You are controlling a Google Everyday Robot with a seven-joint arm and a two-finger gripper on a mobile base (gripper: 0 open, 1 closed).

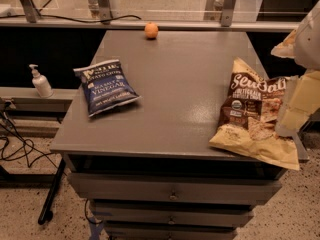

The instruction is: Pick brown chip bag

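The brown chip bag point(252, 115) lies at the right front corner of the grey table point(185, 84). It has a dark brown front with white script and pale tan edges. Its lower edge overhangs the table's front. My gripper point(299, 104) comes in from the right edge of the camera view. It is pale and blocky, and it overlaps the bag's right side, hiding that part. The arm point(310, 34) rises behind it at the upper right.
A navy-blue vinegar chip bag point(106, 86) lies at the table's left. An orange point(151, 30) sits at the far edge. A soap pump bottle point(41, 82) stands on a ledge to the left. Drawers point(172, 191) are below the tabletop, and cables run on the floor at left.
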